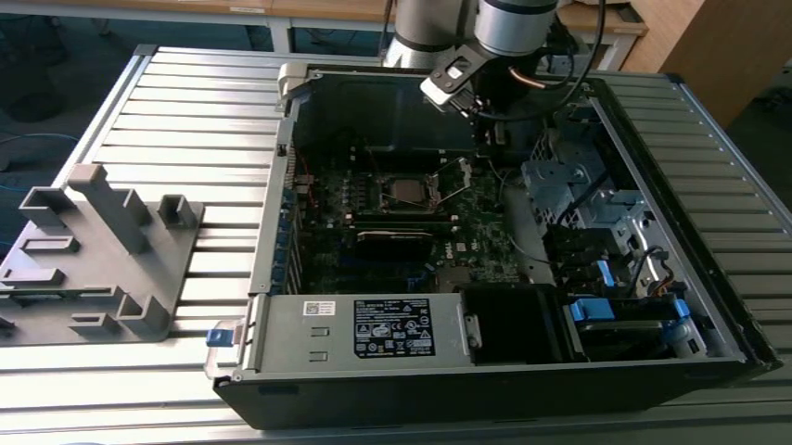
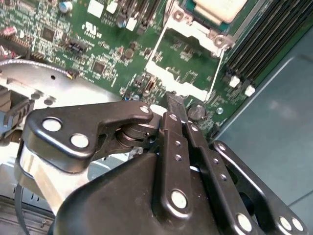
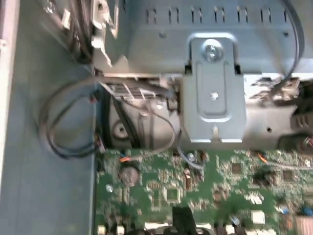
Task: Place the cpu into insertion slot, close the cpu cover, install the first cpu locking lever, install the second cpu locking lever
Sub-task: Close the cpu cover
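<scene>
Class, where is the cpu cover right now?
The cpu cover stands hinged open off the socket, on the exterior view's right of the cpu. In the second wrist view, the gripper is close by the cover's outer edge.

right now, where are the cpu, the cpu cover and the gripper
cpu [image 2: 217, 9]: second wrist view, on its metal top
cpu cover [image 2: 168, 77]: second wrist view, on a bar of its frame
gripper [image 2: 173, 100]: second wrist view, at its tip
</scene>
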Available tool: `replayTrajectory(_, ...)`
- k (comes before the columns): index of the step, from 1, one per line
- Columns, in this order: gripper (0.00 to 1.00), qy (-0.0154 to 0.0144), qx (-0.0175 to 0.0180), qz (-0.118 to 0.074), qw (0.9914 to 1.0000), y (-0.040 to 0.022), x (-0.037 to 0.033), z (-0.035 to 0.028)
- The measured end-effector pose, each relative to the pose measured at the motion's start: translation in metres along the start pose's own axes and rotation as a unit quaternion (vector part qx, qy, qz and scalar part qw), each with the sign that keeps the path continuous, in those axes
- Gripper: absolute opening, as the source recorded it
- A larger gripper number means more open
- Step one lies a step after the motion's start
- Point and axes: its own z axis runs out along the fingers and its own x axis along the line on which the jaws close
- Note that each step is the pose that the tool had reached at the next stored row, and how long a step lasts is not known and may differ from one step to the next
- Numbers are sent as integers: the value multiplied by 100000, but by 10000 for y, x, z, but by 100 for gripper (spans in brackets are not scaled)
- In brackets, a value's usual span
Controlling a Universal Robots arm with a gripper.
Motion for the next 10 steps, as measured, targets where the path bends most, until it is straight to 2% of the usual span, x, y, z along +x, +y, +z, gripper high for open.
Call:
replayTrajectory(3,10,-2,1,-6,100000,45,1,2)
replayTrajectory(8,10,3,-2,-22,100000,47,1,7)
replayTrajectory(10,10,-314,93,-67,99999,51,2,24)
